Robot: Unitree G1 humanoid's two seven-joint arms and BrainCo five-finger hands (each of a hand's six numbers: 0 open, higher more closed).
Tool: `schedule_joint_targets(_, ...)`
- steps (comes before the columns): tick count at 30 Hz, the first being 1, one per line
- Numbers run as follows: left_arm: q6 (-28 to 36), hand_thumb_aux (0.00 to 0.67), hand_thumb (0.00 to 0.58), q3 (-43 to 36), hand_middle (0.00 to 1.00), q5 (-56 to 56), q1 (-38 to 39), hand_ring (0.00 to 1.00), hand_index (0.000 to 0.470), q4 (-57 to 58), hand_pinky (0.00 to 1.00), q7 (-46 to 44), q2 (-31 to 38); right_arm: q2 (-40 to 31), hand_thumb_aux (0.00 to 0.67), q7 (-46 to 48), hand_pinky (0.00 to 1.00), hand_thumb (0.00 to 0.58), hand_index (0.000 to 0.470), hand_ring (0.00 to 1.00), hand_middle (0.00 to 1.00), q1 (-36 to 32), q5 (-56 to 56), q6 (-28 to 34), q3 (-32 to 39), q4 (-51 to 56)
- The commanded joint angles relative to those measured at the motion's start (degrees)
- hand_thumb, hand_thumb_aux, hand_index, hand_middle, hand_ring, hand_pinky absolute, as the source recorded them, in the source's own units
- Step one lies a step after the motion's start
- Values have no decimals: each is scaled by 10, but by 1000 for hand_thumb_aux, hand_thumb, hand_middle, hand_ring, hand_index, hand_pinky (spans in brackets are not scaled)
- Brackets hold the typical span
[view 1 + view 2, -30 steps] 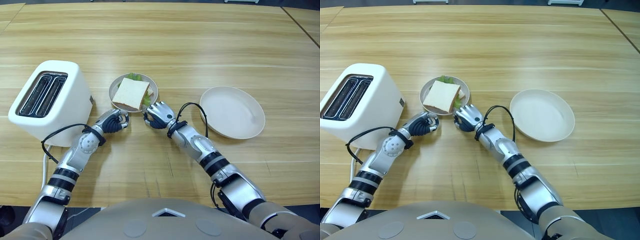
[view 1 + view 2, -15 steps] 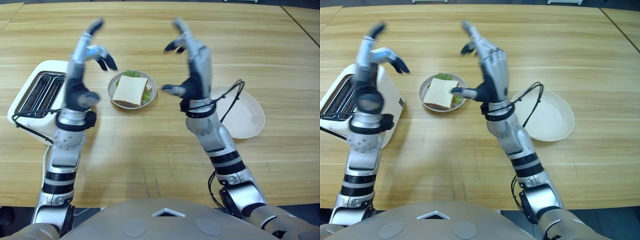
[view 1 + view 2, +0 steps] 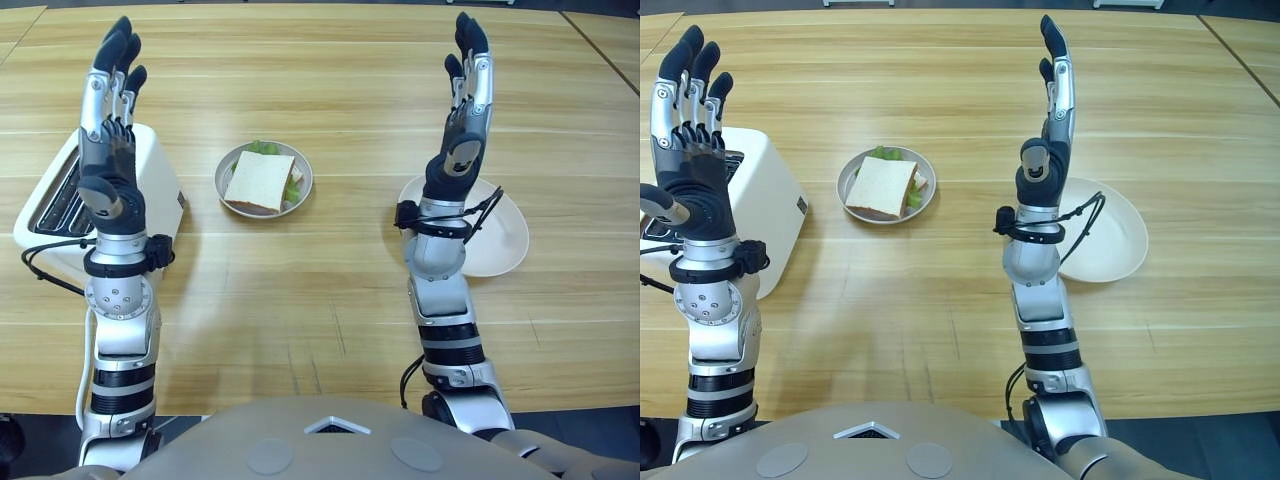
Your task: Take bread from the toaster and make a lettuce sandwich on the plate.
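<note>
A small grey plate [image 3: 226, 165] in the middle of the table holds a sandwich: a white bread slice [image 3: 261, 182] on top, green lettuce [image 3: 265, 149] peeking out at the far edge and right side. The white toaster [image 3: 160, 190] stands at the left, its slots partly hidden behind my left forearm. My left hand [image 3: 108, 95] is raised upright in front of the toaster, fingers straight and open, holding nothing. Raised the same way at the right, above the cream plate, my right hand [image 3: 463, 95] is open and empty.
A larger empty cream plate [image 3: 500, 230] lies at the right, partly behind my right forearm. The toaster's white cable [image 3: 45, 262] runs off its near side. Bare wooden tabletop surrounds everything.
Both hands have lifted from the table near the sandwich plate, where they were curled, to upright raised poses with fingers straightened. The sandwich has stayed in place.
</note>
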Motion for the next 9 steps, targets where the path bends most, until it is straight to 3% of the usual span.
schedule_joint_targets(1, 12, 0, 0, 9, 0, 7, 5, 0, 0, 5, 0, -6, -4, 10, 0, 12, 0, 0, 0, 0, 0, 1, -4, -4, -8, 1)
schedule_joint_targets(9, 68, 0, 0, -19, 0, 36, 10, 0, 0, 44, 0, -23, -11, 20, 0, 46, 0, 0, 0, 0, 0, 2, -32, 7, 12, 21)
